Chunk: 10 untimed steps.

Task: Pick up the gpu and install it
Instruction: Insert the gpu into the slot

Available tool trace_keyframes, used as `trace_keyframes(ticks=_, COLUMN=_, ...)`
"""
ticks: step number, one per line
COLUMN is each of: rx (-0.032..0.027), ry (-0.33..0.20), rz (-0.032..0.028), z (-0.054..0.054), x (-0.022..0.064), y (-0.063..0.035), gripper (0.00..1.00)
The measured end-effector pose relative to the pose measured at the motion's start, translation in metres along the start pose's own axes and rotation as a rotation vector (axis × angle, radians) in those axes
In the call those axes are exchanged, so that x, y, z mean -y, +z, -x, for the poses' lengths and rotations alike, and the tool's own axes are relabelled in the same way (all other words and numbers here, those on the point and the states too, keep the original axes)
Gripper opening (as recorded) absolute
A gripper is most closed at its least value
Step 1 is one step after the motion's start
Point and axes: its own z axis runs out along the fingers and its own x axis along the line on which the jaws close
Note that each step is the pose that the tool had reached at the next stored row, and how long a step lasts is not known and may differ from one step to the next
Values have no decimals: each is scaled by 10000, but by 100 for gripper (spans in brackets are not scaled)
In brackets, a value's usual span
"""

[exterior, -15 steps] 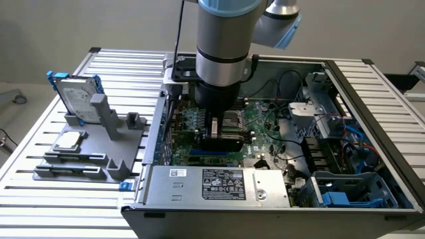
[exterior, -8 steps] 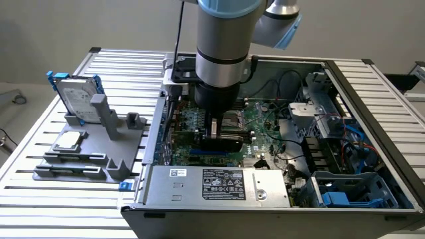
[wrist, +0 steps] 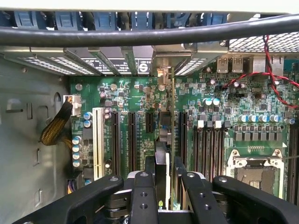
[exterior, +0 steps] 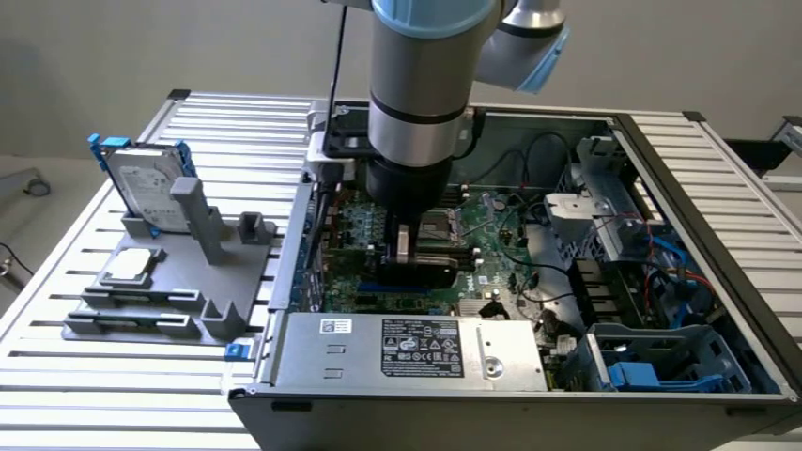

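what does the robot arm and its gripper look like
The arm is a thick silver-grey tube with light blue joint caps, a thin black band and a black end section. A thin black cable runs alongside it. The gripper is black, with jointed link fingers studded with round bolt heads.

Power-supply box [exterior: 414, 348] and case wall [wrist: 28, 158] hem the motherboard [exterior: 489, 225] (a black cable [wrist: 140, 33] crosses too).
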Motion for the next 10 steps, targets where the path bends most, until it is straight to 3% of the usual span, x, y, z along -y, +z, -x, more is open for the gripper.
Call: trace_keyframes(ticks=10, rx=0, ry=0, rz=9, z=5, x=-1, y=22, gripper=26)
